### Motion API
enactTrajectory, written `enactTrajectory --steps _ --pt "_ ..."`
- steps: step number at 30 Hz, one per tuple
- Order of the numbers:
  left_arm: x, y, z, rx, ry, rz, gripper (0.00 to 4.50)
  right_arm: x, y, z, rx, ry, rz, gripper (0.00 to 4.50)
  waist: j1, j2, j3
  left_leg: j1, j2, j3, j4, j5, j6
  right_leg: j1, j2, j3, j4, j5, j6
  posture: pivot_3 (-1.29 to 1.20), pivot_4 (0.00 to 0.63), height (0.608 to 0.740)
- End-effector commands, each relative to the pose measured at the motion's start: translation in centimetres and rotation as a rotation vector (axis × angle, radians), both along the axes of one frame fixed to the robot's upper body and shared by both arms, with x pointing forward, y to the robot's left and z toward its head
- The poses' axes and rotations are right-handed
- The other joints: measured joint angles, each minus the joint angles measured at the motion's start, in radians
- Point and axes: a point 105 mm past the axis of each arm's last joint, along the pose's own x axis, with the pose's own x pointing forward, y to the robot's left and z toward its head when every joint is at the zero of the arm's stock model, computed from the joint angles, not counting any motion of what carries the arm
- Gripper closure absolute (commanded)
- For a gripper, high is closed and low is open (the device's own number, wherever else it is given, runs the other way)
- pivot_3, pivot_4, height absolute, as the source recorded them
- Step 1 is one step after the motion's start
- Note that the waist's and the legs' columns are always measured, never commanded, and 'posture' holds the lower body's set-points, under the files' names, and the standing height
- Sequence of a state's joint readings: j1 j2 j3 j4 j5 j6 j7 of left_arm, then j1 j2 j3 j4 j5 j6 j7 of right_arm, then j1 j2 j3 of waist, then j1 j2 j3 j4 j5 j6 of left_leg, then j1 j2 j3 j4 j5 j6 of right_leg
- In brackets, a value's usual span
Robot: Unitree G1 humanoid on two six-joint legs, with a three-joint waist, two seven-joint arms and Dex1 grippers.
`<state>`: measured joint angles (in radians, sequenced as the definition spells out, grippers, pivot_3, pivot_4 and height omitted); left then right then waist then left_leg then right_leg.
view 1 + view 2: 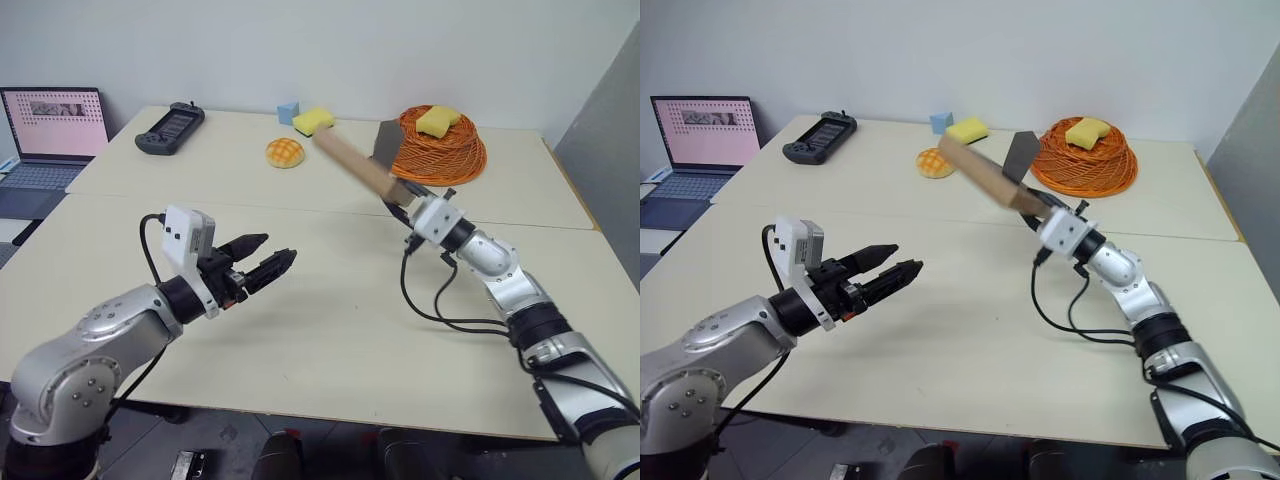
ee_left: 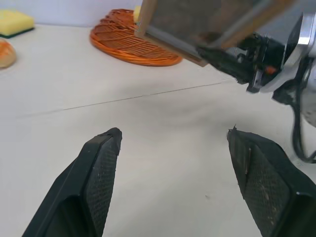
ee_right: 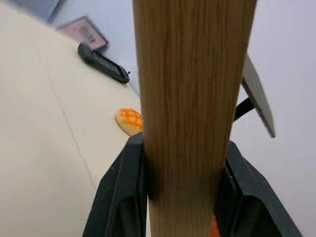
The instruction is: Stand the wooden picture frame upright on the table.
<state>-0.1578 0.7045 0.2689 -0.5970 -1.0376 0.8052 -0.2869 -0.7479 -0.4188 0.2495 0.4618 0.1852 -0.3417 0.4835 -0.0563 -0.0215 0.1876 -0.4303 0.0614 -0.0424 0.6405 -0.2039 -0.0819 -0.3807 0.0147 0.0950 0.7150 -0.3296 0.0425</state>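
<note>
The wooden picture frame [image 1: 352,163] hangs in the air over the table [image 1: 330,330], seen edge-on and slanting up toward the far left. Its dark grey stand [image 1: 1019,155] is folded out behind it. My right gripper [image 1: 403,198] is shut on the frame's lower end; in the right wrist view the light wood edge [image 3: 192,98] sits squeezed between both black fingers [image 3: 121,197]. My left gripper [image 1: 276,249] hovers above the table's left middle, open and empty, pointing toward the frame, well apart from it. In the left wrist view the frame [image 2: 197,24] is beyond the spread fingertips [image 2: 106,148].
At the back right an orange woven basket [image 1: 450,155] holds a yellow sponge [image 1: 437,120]. A bun [image 1: 285,152], another yellow sponge [image 1: 313,121] and a blue cube [image 1: 288,112] lie at the back middle. A black handheld device [image 1: 170,128] and a laptop [image 1: 50,125] are at far left.
</note>
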Motion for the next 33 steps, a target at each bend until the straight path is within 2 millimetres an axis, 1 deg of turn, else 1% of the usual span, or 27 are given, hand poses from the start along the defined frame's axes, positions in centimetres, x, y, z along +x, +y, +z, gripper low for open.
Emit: enactTrajectory --steps 1,4,6,8,12,15,20,26,33 --pt "-0.2 0.0 1.4 0.004 -0.077 0.017 0.86 -0.8 0.9 -0.2 0.284 0.373 0.148 3.05 0.002 0.000 0.000 0.000 0.000 -0.001 0.000 0.000 0.000 0.000 0.000 0.000 0.000 0.000 0.000 0.00 0.150 0.740" --pt "0.0 0.0 1.7 0.002 -0.086 0.019 0.86 -1.2 1.1 -0.8 0.374 0.509 0.168 3.05 0.006 0.000 0.000 0.000 -0.001 -0.001 0.000 0.000 0.000 0.000 0.000 0.000 -0.001 0.000 0.000 0.00 0.150 0.740" --pt "0.2 -0.2 1.9 0.006 -0.093 0.014 0.86 -1.3 0.9 -1.9 0.456 0.606 0.160 3.05 0.006 0.000 0.000 0.000 -0.001 0.000 0.000 0.000 0.000 0.000 0.000 0.000 -0.002 0.000 0.000 0.00 0.150 0.740" --pt "0.3 -0.3 2.1 0.000 -0.094 0.011 0.86 -1.3 0.6 -2.6 0.495 0.649 0.141 3.05 0.006 0.000 0.000 -0.001 -0.001 0.000 0.000 0.000 0.000 0.000 0.001 0.000 -0.002 0.000 0.000 0.00 0.150 0.740" --pt "0.4 -0.7 2.2 -0.008 -0.088 -0.012 0.86 -1.4 0.2 -3.5 0.520 0.677 0.112 3.05 0.003 0.000 0.000 -0.001 -0.001 0.001 -0.001 0.000 0.000 -0.001 0.001 0.001 -0.002 0.000 0.000 0.00 0.150 0.740" --pt "0.7 -0.8 2.3 -0.008 -0.089 -0.014 0.86 -1.6 0.0 -4.8 0.552 0.726 0.096 3.05 0.002 0.000 0.000 -0.001 -0.001 0.001 -0.001 0.000 0.000 -0.001 0.001 0.001 -0.002 0.000 0.000 0.00 0.150 0.740" --pt "1.0 -1.0 2.4 -0.001 -0.089 -0.031 0.86 -2.6 0.3 -6.4 0.539 0.773 0.106 3.05 0.001 0.000 0.000 -0.001 -0.001 0.002 -0.001 0.000 0.000 -0.002 0.002 0.002 -0.002 0.000 0.000 0.00 0.150 0.740" --pt "1.1 -1.3 2.6 -0.005 -0.089 -0.043 0.86 -3.3 0.6 -7.6 0.540 0.817 0.111 3.05 0.001 0.000 0.000 -0.001 0.000 0.002 -0.002 0.000 0.000 -0.002 0.002 0.002 -0.002 0.000 0.000 0.00 0.150 0.740" --pt "1.0 -1.5 2.7 -0.007 -0.078 -0.058 0.86 -3.2 0.1 -8.1 0.537 0.830 0.091 3.05 0.001 0.000 0.000 -0.001 0.000 0.002 -0.002 0.000 0.000 -0.002 0.002 0.002 -0.003 0.000 0.001 0.00 0.150 0.740"
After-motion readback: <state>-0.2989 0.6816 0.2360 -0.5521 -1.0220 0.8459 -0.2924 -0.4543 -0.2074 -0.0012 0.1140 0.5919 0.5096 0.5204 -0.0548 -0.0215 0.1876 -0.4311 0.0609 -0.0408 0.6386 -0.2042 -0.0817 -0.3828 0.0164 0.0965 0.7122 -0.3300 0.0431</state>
